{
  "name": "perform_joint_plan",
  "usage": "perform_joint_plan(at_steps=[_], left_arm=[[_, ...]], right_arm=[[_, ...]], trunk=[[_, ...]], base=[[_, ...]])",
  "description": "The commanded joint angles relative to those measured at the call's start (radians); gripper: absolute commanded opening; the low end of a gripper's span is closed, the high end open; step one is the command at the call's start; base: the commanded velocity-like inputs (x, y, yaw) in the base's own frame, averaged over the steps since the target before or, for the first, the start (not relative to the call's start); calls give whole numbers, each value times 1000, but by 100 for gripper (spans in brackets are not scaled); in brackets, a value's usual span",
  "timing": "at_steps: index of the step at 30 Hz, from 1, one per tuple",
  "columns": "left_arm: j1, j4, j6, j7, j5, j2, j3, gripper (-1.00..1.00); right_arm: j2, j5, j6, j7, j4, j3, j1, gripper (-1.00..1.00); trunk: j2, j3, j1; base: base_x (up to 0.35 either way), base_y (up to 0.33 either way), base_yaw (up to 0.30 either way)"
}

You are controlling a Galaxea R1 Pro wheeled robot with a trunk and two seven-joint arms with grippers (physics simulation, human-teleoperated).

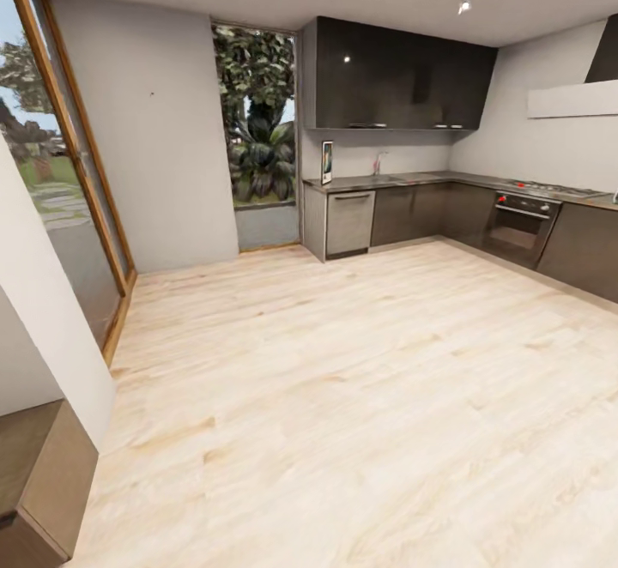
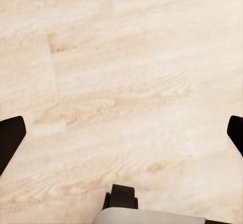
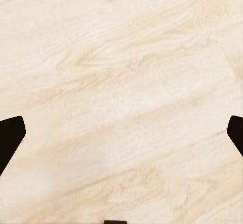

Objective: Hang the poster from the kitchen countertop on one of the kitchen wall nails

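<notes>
The poster (image 1: pixel 327 162) stands upright at the left end of the kitchen countertop (image 1: pixel 412 180), far across the room; I see it as a narrow framed rectangle with a white border. The grey countertop runs along the back wall and turns along the right wall, with a slim tap (image 1: pixel 377 160) at its middle. A small dark dot on the left wall (image 1: pixel 151 93) may be a nail. My left gripper (image 2: pixel 121 133) is open, its dark fingertips (image 2: pixel 10 138) wide apart over the wooden floor. My right gripper (image 3: pixel 121 135) is open too, fingertips (image 3: pixel 10 138) spread above bare floor.
Light wooden floor (image 1: pixel 343 379) stretches between me and the dark cabinets. An oven (image 1: pixel 521 226) and hob (image 1: pixel 549 189) sit on the right run. A dishwasher front (image 1: pixel 349 222) is below the poster. A brown cabinet (image 1: pixel 39 482) and white wall corner stand near left, by a tall window (image 1: pixel 51 173).
</notes>
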Motion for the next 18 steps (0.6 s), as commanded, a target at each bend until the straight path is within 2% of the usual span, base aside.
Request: perform_joint_plan(at_steps=[1,18], left_arm=[[0,-1,-2,0,0,0,1,100],[0,-1,-3,0,0,0,1,100]], right_arm=[[-1,2,-3,0,1,4,-1,100],[-1,2,-3,0,1,4,-1,100]], trunk=[[0,-1,1],[0,-1,1]], base=[[338,76,0],[338,17,0]])
